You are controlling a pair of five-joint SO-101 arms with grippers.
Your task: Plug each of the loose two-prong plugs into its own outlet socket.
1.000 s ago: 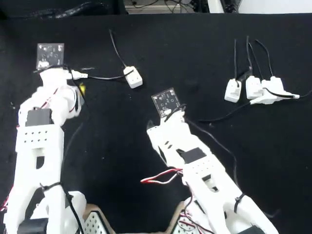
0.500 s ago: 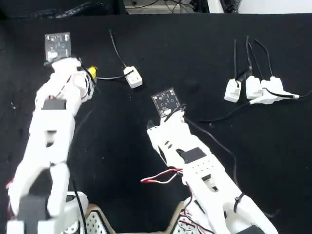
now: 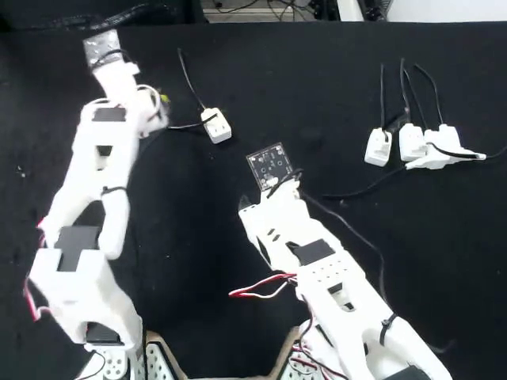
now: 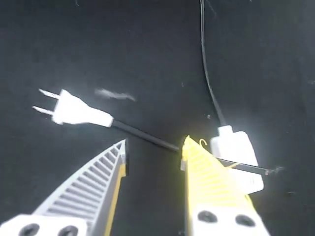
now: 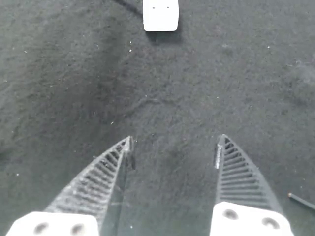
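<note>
A white two-prong plug (image 4: 74,110) lies loose on the black table, its black cord (image 4: 147,137) running between my left gripper's fingers and under the yellow finger (image 4: 209,182). My left gripper (image 4: 154,143) hovers open above the cord, holding nothing. A white outlet socket (image 4: 236,157) lies just beyond the yellow finger; in the high view this socket (image 3: 215,125) sits right of the left gripper (image 3: 158,111). My right gripper (image 5: 175,139) is open over bare cloth, with a white socket (image 5: 160,14) well ahead of it.
Three more white sockets (image 3: 412,141) with black cords cluster at the table's right side. A thin cord (image 3: 188,79) runs from the near socket toward the back edge. The right arm (image 3: 301,237) rests mid-table. Black cloth covers the table.
The left arm has swung toward the back of the table and to the right, its gripper coming closer to the socket. The right arm has not moved.
</note>
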